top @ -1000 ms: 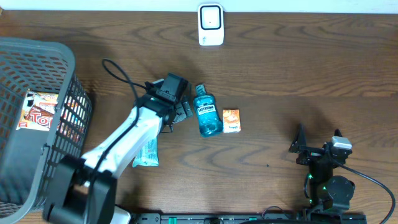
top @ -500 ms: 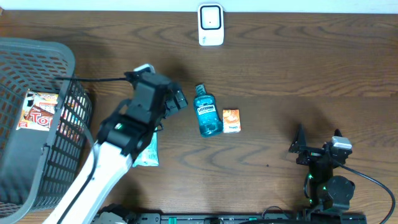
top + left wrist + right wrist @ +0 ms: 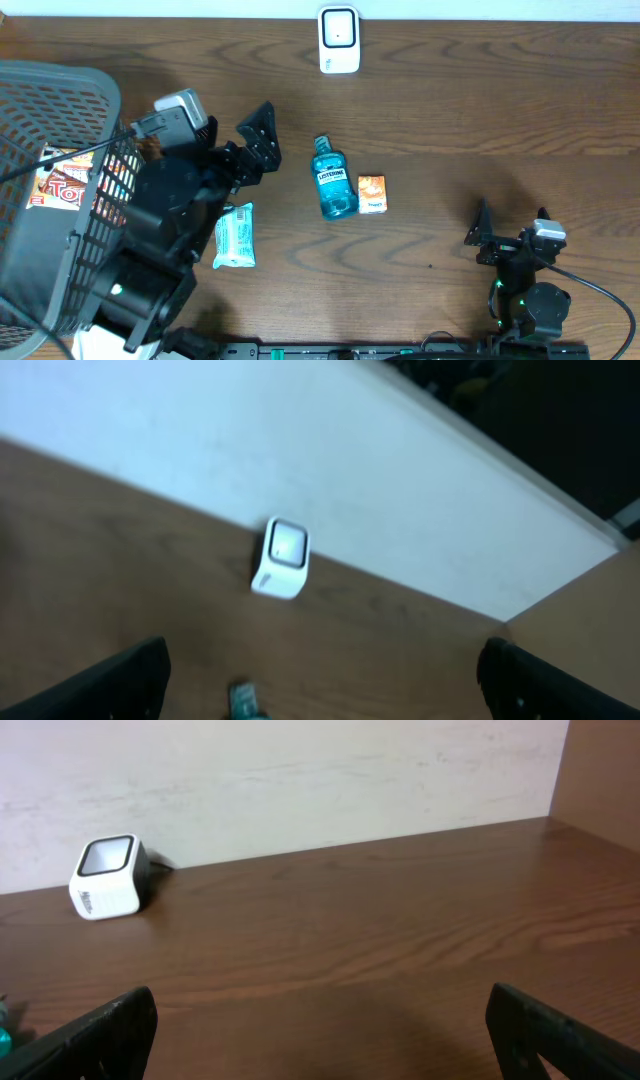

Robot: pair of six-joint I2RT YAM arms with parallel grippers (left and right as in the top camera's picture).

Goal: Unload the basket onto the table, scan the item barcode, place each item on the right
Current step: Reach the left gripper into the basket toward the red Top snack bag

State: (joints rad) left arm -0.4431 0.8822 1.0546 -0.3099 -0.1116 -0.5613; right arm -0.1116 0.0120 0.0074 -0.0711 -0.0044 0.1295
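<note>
One white scanner (image 3: pixel 339 40) stands at twelve o'clock on the one table (image 3: pixel 480 110). Three loose items lie near the middle, one of each kind: one blue mouthwash bottle (image 3: pixel 332 180), one small orange box (image 3: pixel 371 194) at its three o'clock, and one pale blue packet (image 3: pixel 236 235) at its eight o'clock. One grey mesh basket (image 3: pixel 60 68) sits at nine o'clock, with one red-and-white pack (image 3: pixel 70 180) inside, possibly more behind the mesh. There are two arms: the left arm (image 3: pixel 160 230) at seven o'clock and the right arm (image 3: pixel 530 270) at five.
</note>
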